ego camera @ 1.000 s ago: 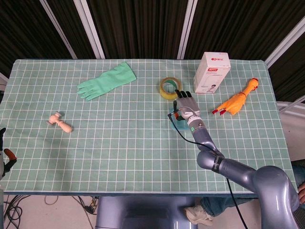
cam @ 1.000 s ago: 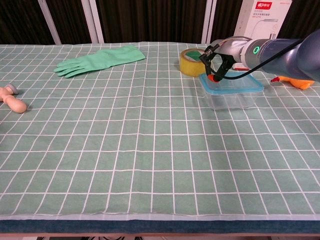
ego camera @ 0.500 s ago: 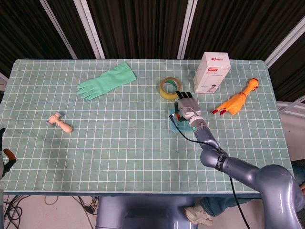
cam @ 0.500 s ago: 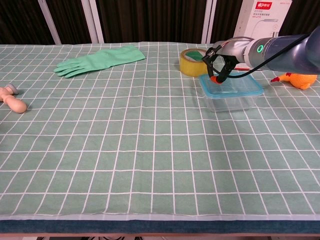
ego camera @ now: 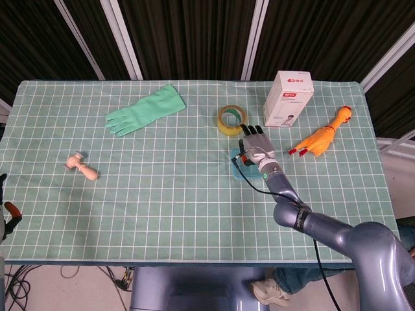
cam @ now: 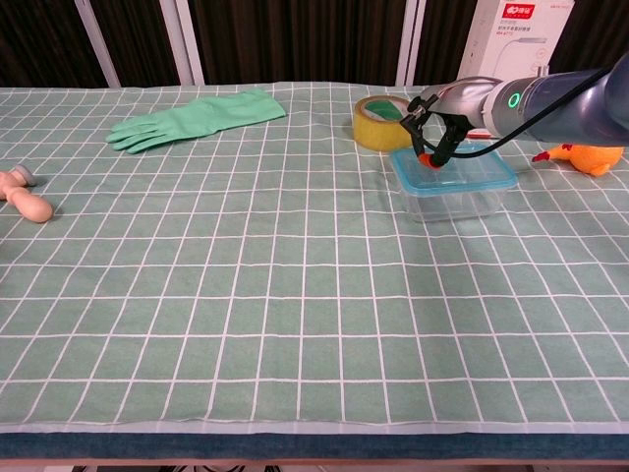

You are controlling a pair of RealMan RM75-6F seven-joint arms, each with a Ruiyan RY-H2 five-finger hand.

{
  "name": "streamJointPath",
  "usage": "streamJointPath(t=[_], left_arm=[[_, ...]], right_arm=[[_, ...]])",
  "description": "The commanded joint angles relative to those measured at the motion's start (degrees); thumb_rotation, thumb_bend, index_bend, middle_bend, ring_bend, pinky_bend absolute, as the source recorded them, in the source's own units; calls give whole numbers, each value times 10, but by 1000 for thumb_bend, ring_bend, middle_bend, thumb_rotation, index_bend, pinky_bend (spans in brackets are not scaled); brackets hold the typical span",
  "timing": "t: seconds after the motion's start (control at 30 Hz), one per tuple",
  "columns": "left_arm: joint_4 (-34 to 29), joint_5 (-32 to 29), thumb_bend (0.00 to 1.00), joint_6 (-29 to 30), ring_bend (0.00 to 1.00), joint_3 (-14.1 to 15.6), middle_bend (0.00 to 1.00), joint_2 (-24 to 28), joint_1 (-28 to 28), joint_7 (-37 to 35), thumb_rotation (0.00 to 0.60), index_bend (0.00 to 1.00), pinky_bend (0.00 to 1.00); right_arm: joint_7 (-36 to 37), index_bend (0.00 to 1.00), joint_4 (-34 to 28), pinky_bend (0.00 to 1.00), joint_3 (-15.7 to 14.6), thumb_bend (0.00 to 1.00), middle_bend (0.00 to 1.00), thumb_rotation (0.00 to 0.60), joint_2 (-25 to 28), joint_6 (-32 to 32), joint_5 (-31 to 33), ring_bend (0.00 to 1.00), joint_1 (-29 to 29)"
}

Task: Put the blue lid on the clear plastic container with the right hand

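The clear plastic container (cam: 454,203) stands right of the table's middle. The blue lid (cam: 462,170) lies flat on top of it. My right hand (cam: 439,123) arches over the lid's far left corner, and two fingertips (cam: 427,157) meet on the lid there and press down on it. In the head view the right hand (ego camera: 253,144) covers most of the lid (ego camera: 235,163), and only a blue sliver shows at its left. A dark sliver with an orange tip, my left hand (ego camera: 8,212), shows at the left edge, off the table. Its fingers are too cropped to read.
A yellow tape roll (cam: 377,120) sits just behind and left of the container. A white box (ego camera: 288,98) and an orange rubber chicken (ego camera: 319,137) lie to the right. A green glove (ego camera: 145,110) and a small wooden toy (ego camera: 82,166) are far to the left.
The lid was tilted with its near side low on the container. It now lies level on the rim. The right hand has shifted slightly to the right.
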Motion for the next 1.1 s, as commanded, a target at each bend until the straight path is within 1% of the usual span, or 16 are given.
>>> streamJointPath(t=[0.03,0.17,0.37,0.5,0.53,0.57,0.6,0.63,0.67,0.7,0.77,0.83,0.87,0.97,1.0,1.1], left_arm=[[0,0,813,0,0,0,0,0,0,0,600,67,0],[0,-1,813,1,0,-1,0,0,0,0,600,67,0],[0,-1,813,2,0,-1,0,-1,0,0,600,67,0],[0,-1,813,2,0,-1,0,-1,0,0,600,67,0],[0,-1,813,2,0,-1,0,-1,0,0,600,67,0],[0,0,813,2,0,-1,0,-1,1,0,600,67,0],[0,0,813,2,0,-1,0,-1,1,-1,600,67,0],[0,1,813,3,0,-1,0,-1,1,-1,600,67,0],[0,2,813,3,0,0,0,-1,1,-1,600,67,0],[0,3,813,3,0,0,0,-1,1,-2,600,67,0],[1,5,813,2,0,1,0,-1,1,-2,600,67,0],[2,9,813,2,0,2,0,-2,0,-2,600,67,0],[2,11,813,3,0,2,0,-2,0,-2,600,67,0],[5,23,814,7,0,6,0,-4,0,0,600,67,0],[6,27,813,8,0,7,0,-5,0,0,600,67,0],[10,44,813,17,0,11,0,-8,2,1,600,67,0]], right_arm=[[1,780,-1,0,-2,493,0,600,-1,1,0,0,1],[0,780,-5,0,-10,493,0,600,-2,-1,-1,0,2],[4,780,-7,0,-12,493,0,600,0,-1,2,0,6],[23,779,-18,0,5,493,0,600,6,18,-10,0,3],[28,763,-21,0,9,493,0,600,8,24,-15,0,1],[35,708,-24,0,14,493,0,600,11,30,-20,0,-1],[41,610,-29,0,20,481,0,600,13,38,-25,0,-3],[51,476,-36,0,27,454,0,600,18,49,-35,0,-8],[60,387,-46,0,33,432,0,600,25,61,-44,0,-13],[70,268,-59,0,40,396,0,600,35,73,-51,0,-20],[90,121,-98,0,51,353,0,600,60,100,-67,0,-38],[106,57,-147,0,54,329,0,600,92,133,-91,0,-62],[110,44,-165,0,54,327,0,600,103,145,-101,0,-71],[131,24,-243,0,49,318,0,600,154,215,-147,0,-119],[135,21,-259,0,47,311,0,600,164,228,-156,0,-130],[162,11,-321,0,33,295,0,600,207,293,-194,0,-188]])
